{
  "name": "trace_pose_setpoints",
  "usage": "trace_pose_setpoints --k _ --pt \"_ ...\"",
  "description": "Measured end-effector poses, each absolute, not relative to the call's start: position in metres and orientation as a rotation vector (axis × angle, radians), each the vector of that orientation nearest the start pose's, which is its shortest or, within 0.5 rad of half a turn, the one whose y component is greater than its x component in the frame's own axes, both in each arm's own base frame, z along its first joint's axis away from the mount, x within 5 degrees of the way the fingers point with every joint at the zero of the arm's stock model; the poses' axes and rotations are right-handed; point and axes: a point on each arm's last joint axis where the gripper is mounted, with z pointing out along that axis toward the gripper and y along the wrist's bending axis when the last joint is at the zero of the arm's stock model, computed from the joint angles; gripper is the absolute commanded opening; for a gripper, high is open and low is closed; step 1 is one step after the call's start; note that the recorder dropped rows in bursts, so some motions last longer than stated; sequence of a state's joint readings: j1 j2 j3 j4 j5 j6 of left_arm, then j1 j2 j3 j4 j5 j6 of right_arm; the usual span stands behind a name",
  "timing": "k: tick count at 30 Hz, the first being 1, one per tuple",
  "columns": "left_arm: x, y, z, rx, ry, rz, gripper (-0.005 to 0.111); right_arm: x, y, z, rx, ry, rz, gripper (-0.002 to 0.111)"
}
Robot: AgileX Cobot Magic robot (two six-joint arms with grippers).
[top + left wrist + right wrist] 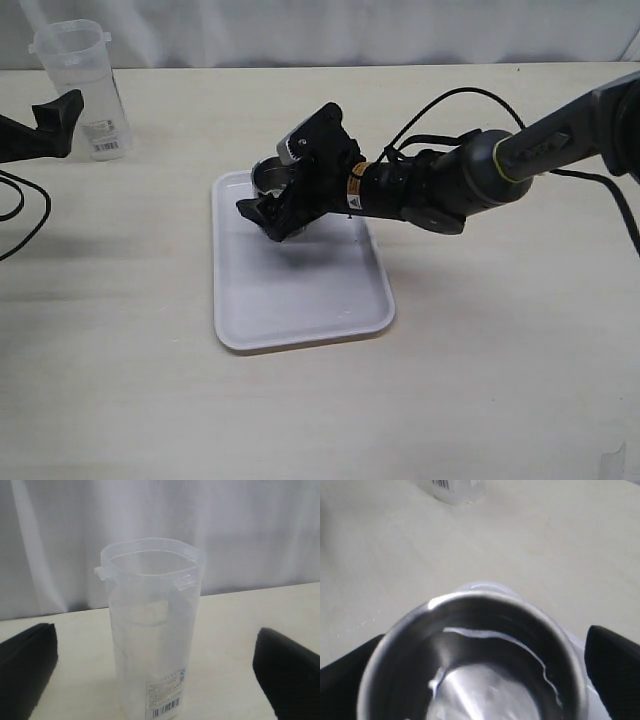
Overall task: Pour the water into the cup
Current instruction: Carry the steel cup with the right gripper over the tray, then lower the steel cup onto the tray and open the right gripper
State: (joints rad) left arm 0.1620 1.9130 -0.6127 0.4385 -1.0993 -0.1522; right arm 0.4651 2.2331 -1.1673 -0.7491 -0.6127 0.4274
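The steel cup [267,176] stands at the back left corner of the white tray [300,300]. My right gripper [277,192] is open around it, one finger on each side. In the right wrist view the cup [470,645] fills the space between the black fingers [615,665], and a strip of tray shows between the cup and one finger. The cup's inside is dark and shiny; I cannot make out water in it. My left gripper [60,115] is open at the far left, its fingers [27,665] apart from the translucent labelled container [150,630]. Any water in that container is not discernible.
The container [82,88] stands upright near the table's back left edge, and its base also shows in the right wrist view [457,490]. The right arm and its cables stretch across the table from the right. A white curtain hangs behind the table.
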Motion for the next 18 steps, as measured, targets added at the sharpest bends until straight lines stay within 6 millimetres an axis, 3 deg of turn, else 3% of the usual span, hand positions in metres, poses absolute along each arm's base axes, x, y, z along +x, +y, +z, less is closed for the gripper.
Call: trace_pose_setpoints --k 11,14,18 --pt "0.324 0.018 0.136 0.194 1.706 -0.171 0.105 0.376 0.224 0.133 -0.906 1.809 0.503 0.095" --pt "0.324 0.018 0.136 0.194 1.705 -0.171 0.105 0.374 0.223 0.151 -0.887 1.797 0.495 0.089" --pt "0.324 0.018 0.136 0.194 1.705 -0.171 0.105 0.368 0.219 0.174 -0.876 1.767 0.483 0.071"
